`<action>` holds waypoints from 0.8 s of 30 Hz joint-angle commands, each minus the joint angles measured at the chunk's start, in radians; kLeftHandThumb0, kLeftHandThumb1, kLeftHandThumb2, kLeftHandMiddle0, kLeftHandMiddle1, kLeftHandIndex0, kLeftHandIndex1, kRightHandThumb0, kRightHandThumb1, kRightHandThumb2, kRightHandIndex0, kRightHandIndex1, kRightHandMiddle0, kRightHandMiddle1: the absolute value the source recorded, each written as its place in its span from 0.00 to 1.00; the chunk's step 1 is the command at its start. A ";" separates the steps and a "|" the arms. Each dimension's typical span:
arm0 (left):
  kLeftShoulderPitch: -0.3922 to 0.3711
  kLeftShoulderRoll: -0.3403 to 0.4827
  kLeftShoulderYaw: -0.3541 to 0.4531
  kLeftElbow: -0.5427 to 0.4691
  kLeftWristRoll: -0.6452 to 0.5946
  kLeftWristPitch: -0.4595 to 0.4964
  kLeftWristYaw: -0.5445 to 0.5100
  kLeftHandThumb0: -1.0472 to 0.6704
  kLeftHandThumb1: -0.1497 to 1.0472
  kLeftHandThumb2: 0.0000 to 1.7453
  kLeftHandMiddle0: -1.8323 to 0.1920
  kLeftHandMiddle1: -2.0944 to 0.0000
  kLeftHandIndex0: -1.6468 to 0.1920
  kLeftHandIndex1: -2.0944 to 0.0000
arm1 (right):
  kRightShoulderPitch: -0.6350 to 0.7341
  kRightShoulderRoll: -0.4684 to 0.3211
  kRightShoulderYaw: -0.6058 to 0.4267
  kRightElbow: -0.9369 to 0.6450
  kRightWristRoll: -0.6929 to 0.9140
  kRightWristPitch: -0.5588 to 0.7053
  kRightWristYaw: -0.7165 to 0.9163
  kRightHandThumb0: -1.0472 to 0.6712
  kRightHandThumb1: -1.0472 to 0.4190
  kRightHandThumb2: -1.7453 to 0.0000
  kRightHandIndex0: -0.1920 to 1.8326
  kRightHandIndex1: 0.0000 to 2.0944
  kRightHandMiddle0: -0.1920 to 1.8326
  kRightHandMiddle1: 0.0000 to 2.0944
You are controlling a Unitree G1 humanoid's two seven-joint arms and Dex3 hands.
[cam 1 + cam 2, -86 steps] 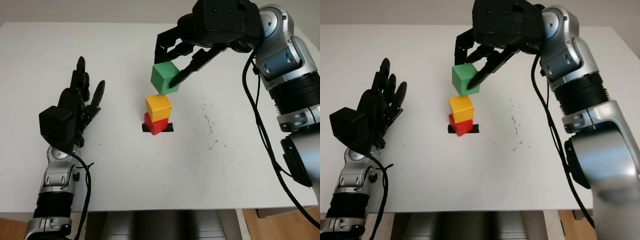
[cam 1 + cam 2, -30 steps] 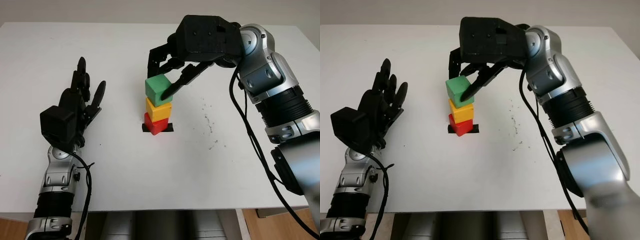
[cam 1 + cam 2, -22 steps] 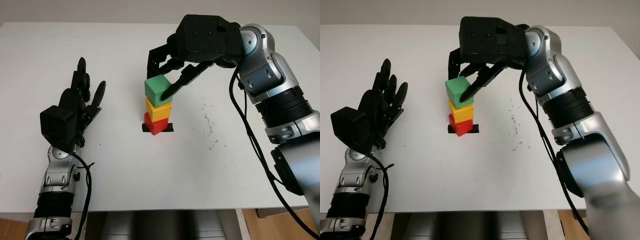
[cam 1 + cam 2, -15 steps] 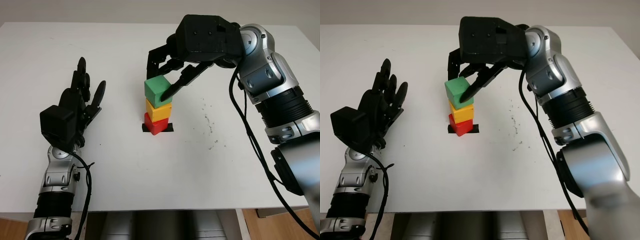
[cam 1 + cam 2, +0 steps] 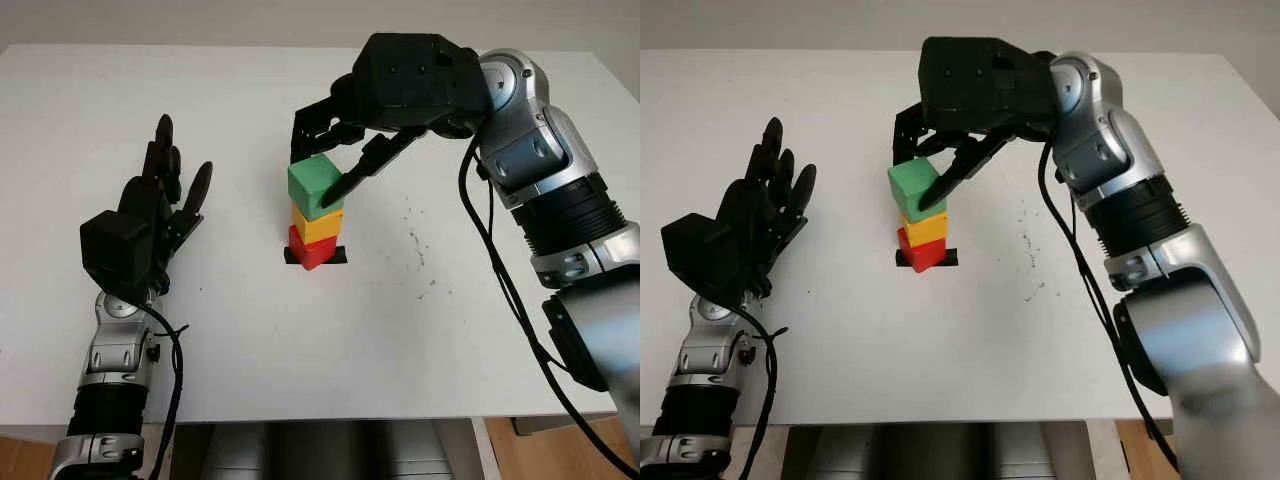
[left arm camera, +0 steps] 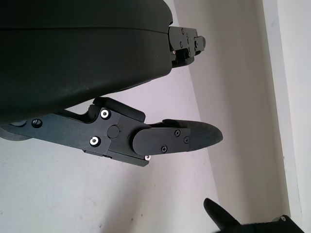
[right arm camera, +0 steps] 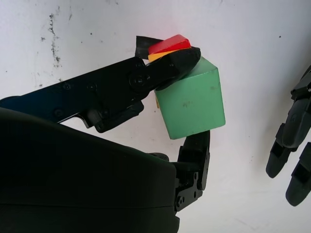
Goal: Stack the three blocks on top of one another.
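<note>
**White table, green block being set on a two-block stack**

White table (image 5: 300,380) surface is being used as the work area, with a small black marker patch (image 5: 339,255) lying at its middle. On that patch a red block (image 5: 309,250) is sitting, and a yellow block (image 5: 322,224) is resting on top of it, so the lower two tiers are judged to be already built.

At the top, a green block (image 5: 316,186) is being released by the right hand (image 5: 330,165), which is reaching in from the far right above the stack. Its fingers (image 7: 167,68) are being opened at opposite faces of the block, one on the right face and another at the far-left side, so the block is being released onto the stack rather than dropped. In the right wrist view the green block is seen sitting slightly turned and offset toward the right relative to the yellow one; whether its underside is fully touching the yellow block cannot be told.

The grip is judged to be loosening for release, though a skewed top tier could tip the stack.

The left hand (image 5: 150,215) is being held open above the table at the left, well apart from the blocks, presumably to keep clear.
</note>
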 commanded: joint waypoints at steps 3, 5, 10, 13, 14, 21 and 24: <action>-0.002 0.008 -0.009 -0.006 0.016 -0.008 0.000 0.23 1.00 0.24 0.93 0.97 0.93 0.97 | 0.009 -0.007 -0.014 -0.003 0.006 0.001 -0.014 0.25 0.09 0.97 0.19 0.01 0.14 0.36; 0.000 0.009 -0.010 -0.007 0.018 -0.007 -0.003 0.23 1.00 0.24 0.94 0.97 0.93 0.97 | 0.010 -0.007 -0.017 -0.004 0.009 0.001 -0.016 0.24 0.09 0.97 0.18 0.01 0.14 0.35; 0.000 0.003 -0.009 -0.009 0.013 0.004 -0.002 0.23 1.00 0.24 0.93 0.97 0.93 0.97 | 0.014 -0.012 -0.030 -0.021 0.027 0.032 -0.008 0.20 0.12 0.98 0.16 0.00 0.11 0.32; 0.004 0.005 -0.010 -0.014 0.014 0.005 -0.002 0.23 1.00 0.24 0.93 0.97 0.93 0.97 | 0.017 -0.020 -0.037 -0.034 0.036 0.033 -0.002 0.18 0.12 0.97 0.12 0.00 0.08 0.22; 0.004 0.005 -0.010 -0.011 0.014 0.000 -0.004 0.23 1.00 0.25 0.93 0.97 0.93 0.97 | 0.017 -0.024 -0.042 -0.038 0.042 0.033 0.004 0.18 0.12 0.97 0.12 0.01 0.08 0.20; 0.004 0.000 -0.005 -0.010 0.007 -0.003 0.001 0.24 1.00 0.24 0.94 0.98 0.94 0.98 | 0.019 -0.050 -0.180 -0.047 0.170 0.087 -0.003 0.09 0.06 0.96 0.00 0.00 0.00 0.00; 0.004 0.001 -0.003 -0.004 0.003 -0.011 -0.001 0.24 1.00 0.24 0.94 0.98 0.94 0.98 | 0.107 -0.028 -0.295 -0.086 0.249 0.086 -0.132 0.04 0.01 0.82 0.00 0.00 0.00 0.00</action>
